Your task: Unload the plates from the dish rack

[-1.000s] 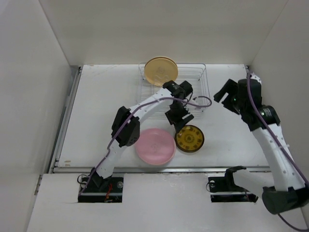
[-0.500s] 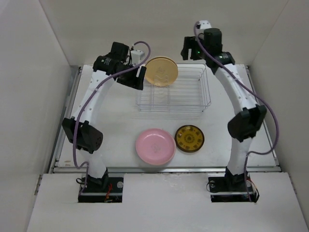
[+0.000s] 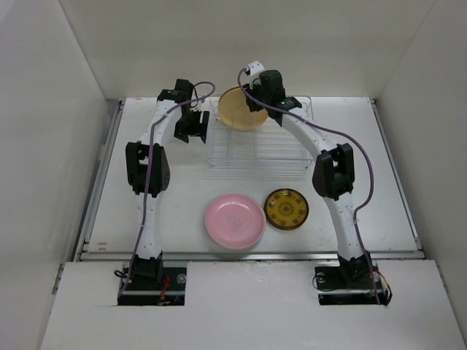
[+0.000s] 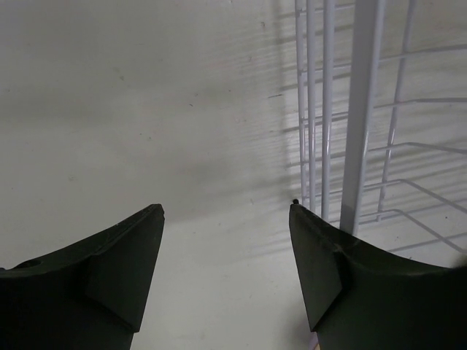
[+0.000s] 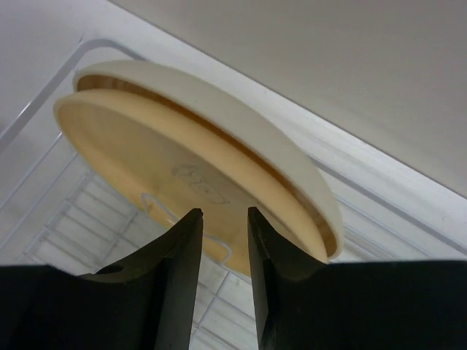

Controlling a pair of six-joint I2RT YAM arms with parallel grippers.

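Top external: right arm (image 3: 303,131) arches over dish rack (image 3: 277,142), right gripper (image 5: 223,213) slightly parted before yellow-tan plate (image 5: 139,157); left gripper (image 4: 225,206) wide apart

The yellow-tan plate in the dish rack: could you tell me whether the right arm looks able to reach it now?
Probably yes. The right end effector hovers at the rim of the yellow-tan plate, fingers slightly apart, nothing in between. The cream plate stands close behind, so clearance looks tight.

Bright, even light; the dish rack (image 4: 363,109) casts faint striped shadows.
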